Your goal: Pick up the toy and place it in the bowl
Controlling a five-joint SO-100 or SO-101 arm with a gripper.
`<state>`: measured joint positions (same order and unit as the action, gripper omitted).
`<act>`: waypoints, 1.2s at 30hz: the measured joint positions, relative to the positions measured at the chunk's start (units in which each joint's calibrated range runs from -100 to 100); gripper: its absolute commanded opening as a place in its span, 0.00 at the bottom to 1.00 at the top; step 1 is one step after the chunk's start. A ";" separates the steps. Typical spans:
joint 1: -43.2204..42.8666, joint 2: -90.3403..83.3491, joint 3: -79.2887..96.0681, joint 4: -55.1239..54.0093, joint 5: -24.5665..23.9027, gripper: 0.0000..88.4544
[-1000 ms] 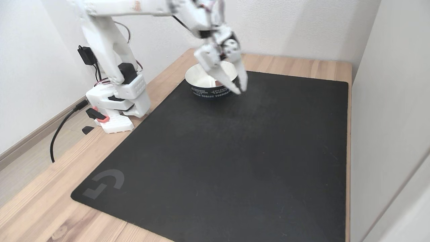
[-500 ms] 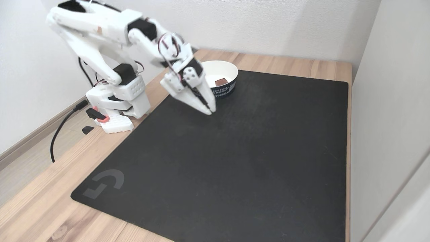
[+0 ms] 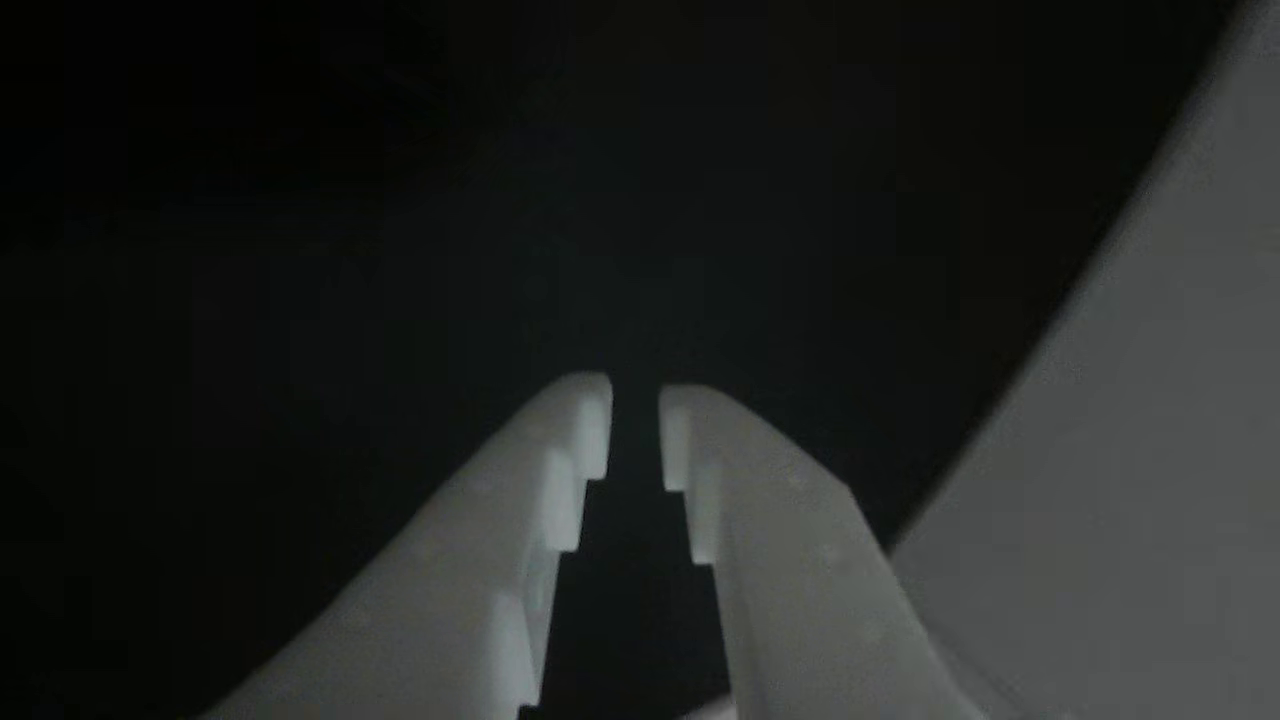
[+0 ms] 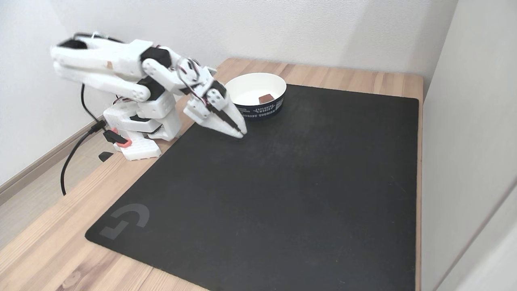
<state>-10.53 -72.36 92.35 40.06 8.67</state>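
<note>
The small dark red toy (image 4: 265, 98) lies inside the white bowl (image 4: 246, 81), which has a dark printed band and stands at the far edge of the black mat. My white gripper (image 4: 241, 133) hovers low over the mat, in front of and to the left of the bowl, apart from it. Its fingers are nearly together with nothing between them. In the other view the gripper (image 3: 634, 395) points at the dark mat, its two white fingertips (image 3: 580, 420) separated by a narrow slit.
The black mat (image 4: 282, 194) covers most of the wooden table (image 4: 48, 250). The arm's base (image 4: 141, 125) stands at the mat's left, with a black cable trailing off the table edge. White walls close the back and right side.
The arm has pulled back from above the bowl, folding down and leftward. The gripper went from over the bowl to low over the mat; the toy stays in the bowl.
</note>
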 measured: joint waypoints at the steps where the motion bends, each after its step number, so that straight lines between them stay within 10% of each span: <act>1: 0.08 -0.92 0.19 0.00 0.00 0.02; 36: 3.33 -26.56 5.48 19.08 -3.19 0.02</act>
<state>-7.20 -98.92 97.83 59.14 5.48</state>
